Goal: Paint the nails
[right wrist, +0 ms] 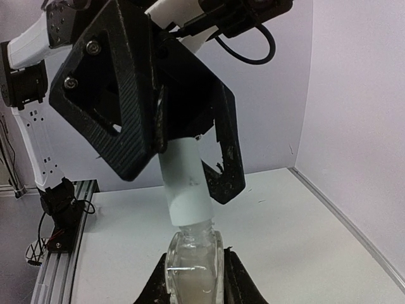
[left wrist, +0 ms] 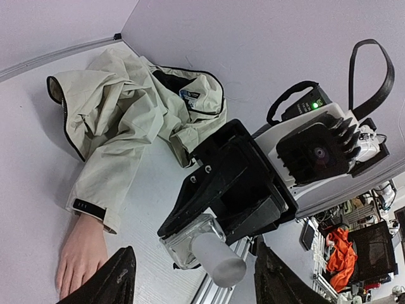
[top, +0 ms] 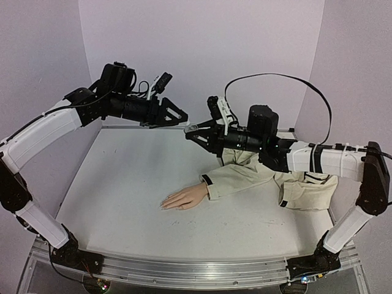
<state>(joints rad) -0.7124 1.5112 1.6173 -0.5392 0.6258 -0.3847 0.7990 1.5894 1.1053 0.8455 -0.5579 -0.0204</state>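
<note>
The mannequin hand (top: 184, 197) lies palm down mid-table, coming out of a beige sleeve (top: 239, 177). Its nails (top: 164, 205) at the fingertips are too small to make out. High above the back of the table, my right gripper (top: 191, 130) is shut on a small clear bottle (right wrist: 193, 266) with a white cap (right wrist: 183, 183). The cap points toward my left gripper (top: 182, 120). The left gripper's fingers (right wrist: 120, 107) straddle that cap (left wrist: 218, 259). In the left wrist view there is a gap on both sides, so the gripper is open.
The rest of the beige jacket (top: 309, 190) is heaped at the right by the right arm. A metal rail (top: 184, 269) runs along the near table edge. Lilac walls close the back and both sides.
</note>
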